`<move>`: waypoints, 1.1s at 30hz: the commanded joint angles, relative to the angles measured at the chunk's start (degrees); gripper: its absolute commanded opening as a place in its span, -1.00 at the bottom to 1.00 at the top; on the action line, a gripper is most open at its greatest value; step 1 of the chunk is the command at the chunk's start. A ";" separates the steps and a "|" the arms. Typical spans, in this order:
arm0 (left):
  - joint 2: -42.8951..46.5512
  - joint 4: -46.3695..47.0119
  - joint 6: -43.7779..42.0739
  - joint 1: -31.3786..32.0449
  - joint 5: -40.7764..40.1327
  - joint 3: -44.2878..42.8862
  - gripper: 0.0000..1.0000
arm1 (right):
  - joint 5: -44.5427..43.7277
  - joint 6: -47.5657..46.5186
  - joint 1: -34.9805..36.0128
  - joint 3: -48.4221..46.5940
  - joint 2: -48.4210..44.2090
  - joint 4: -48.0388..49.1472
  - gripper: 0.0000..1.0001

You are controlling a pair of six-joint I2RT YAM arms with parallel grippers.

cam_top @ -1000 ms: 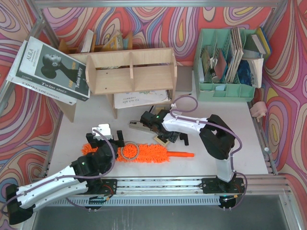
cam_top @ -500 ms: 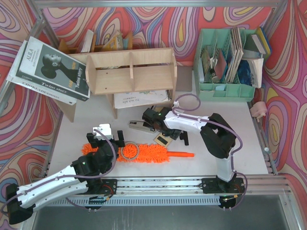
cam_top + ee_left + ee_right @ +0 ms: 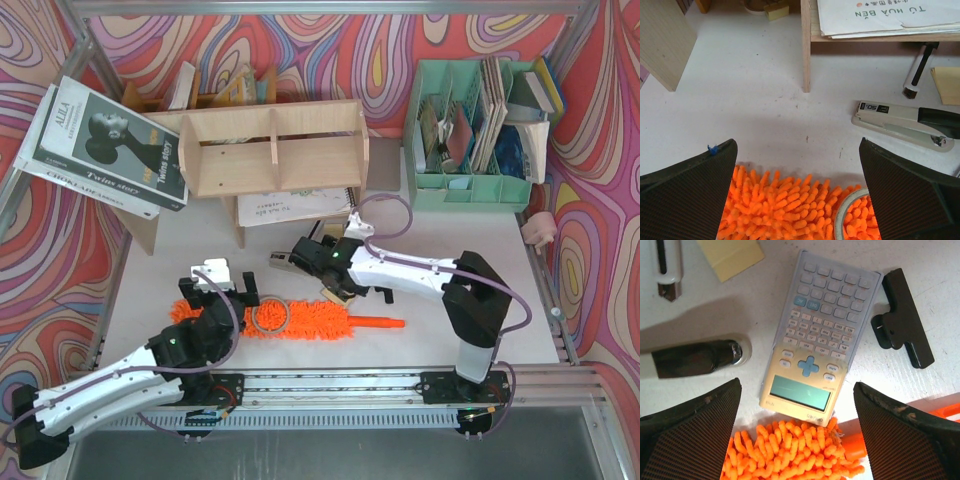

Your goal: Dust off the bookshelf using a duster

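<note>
L claw (image 3: 799, 172) spread, over duster (image 3: 312, 322) fluffy end | R claw (image 3: 797, 410) spread, over calculator (image 3: 815, 340) | duster flat on tabletop (image 3: 500, 235) | bookshelf (image 3: 275, 150) well apart fm both claws

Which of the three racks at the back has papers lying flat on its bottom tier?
The wide light plywood bookshelf: white papers lie flat on its lower board. The mint-green organiser and the darker wooden rack hold theirs standing on edge.

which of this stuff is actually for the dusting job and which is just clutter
For the job:
duster
bookshelf

Just lying about:
stapler
calculator
binder clip
mint organiser
magazine
</note>
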State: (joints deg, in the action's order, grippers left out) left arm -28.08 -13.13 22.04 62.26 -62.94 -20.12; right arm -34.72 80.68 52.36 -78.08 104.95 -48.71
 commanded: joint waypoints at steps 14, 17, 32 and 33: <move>8.32 -4.94 3.95 -0.03 -6.58 1.79 0.97 | 8.05 -33.25 7.31 13.38 -10.14 31.09 0.60; 11.15 -7.07 5.65 -0.12 -8.59 2.12 0.97 | 11.64 -37.13 7.65 13.59 -9.84 35.48 0.48; 15.05 -9.26 7.49 -0.78 -10.80 3.08 0.97 | 19.29 -47.94 10.02 9.07 -3.89 41.74 0.10; 14.46 -9.03 7.42 -0.82 -10.76 2.99 0.97 | 19.64 -48.50 10.15 8.57 -3.08 41.76 0.07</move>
State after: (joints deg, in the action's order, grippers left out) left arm -12.19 -21.58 28.91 61.78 -72.23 -17.85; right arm -16.82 36.21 61.56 -66.59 99.94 -9.65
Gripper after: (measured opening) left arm 0.984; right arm 0.554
